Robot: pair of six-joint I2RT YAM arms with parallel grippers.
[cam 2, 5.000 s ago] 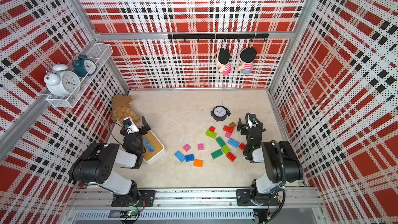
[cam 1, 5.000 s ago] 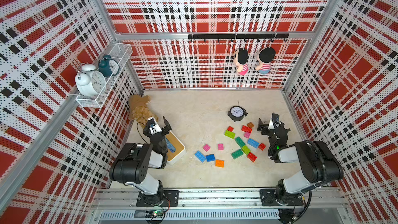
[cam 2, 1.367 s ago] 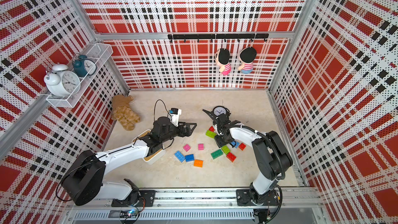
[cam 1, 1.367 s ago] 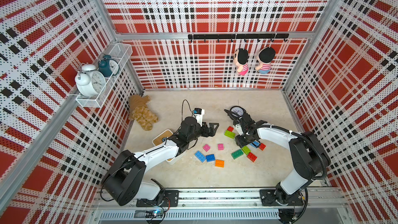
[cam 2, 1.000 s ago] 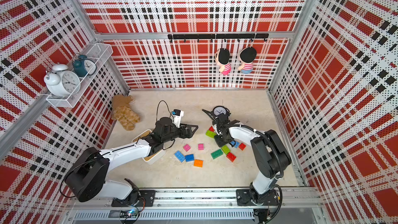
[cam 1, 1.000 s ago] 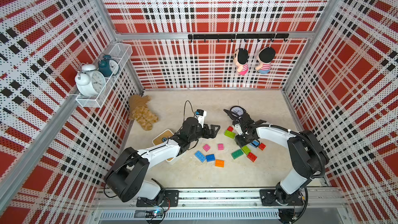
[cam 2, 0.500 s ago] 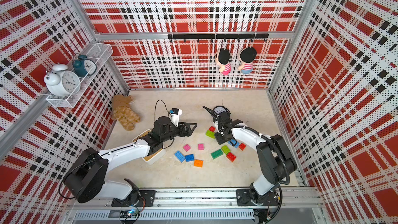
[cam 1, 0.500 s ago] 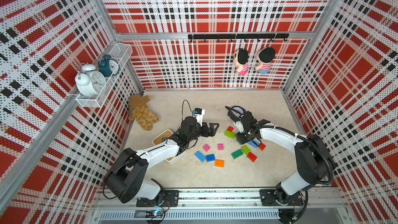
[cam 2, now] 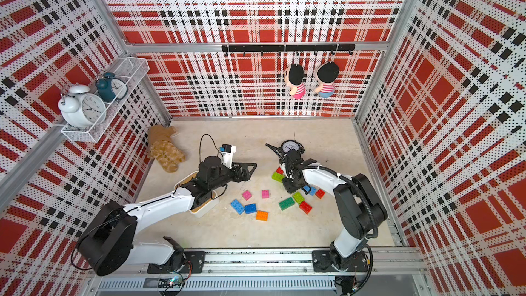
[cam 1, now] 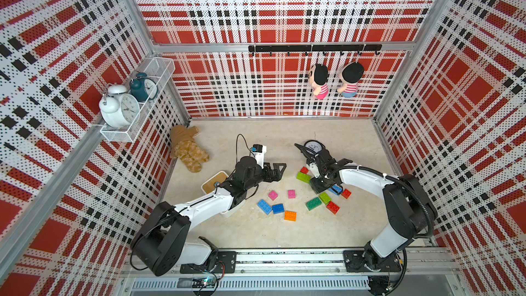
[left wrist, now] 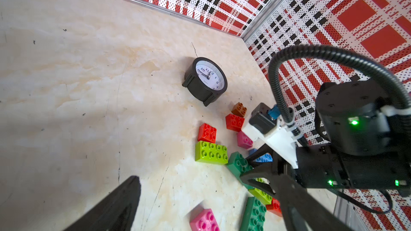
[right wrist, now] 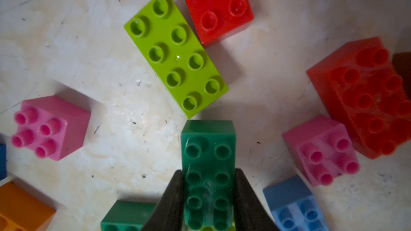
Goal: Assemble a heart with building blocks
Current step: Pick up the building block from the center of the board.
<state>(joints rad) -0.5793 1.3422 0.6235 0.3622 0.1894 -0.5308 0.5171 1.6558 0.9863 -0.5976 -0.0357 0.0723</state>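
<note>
Block in hand: dark green block (right wrist: 209,143), 2 rows of 4 studs, studs up, among the loose blocks on the right part of the table (cam 1: 256,138).
Right gripper: right gripper (right wrist: 208,174) is closed on this block; the 2 fingers press its long sides towards 1 end, and the other end sticks out past the fingertips.
Left gripper: left gripper (cam 1: 274,170) has its jaws wide apart with nothing between them, and hovers over bare table near the middle.
Height: we cannot tell whether the held block rests on the table or is raised a little.
Neighbours: lime green block (right wrist: 175,52) lies just beside the free end; a red block (right wrist: 216,7) touches the far side of the lime one; pink block (right wrist: 320,150) and light blue block (right wrist: 293,203) are near.
Weight and stiffness: we judge it light, hollow hard plastic that will not bend or break under the fingers.
Surface: the sides look smooth and glossy, so we expect some slipping.
Where to hold: the 2 flat long sides, across the short width; nearer the middle would be safer, in our opinion.
Risk: with a hold near the end, the block may pivot when it is pressed onto studs.
Progress: no heart shape shows yet; all blocks lie scattered.
</note>
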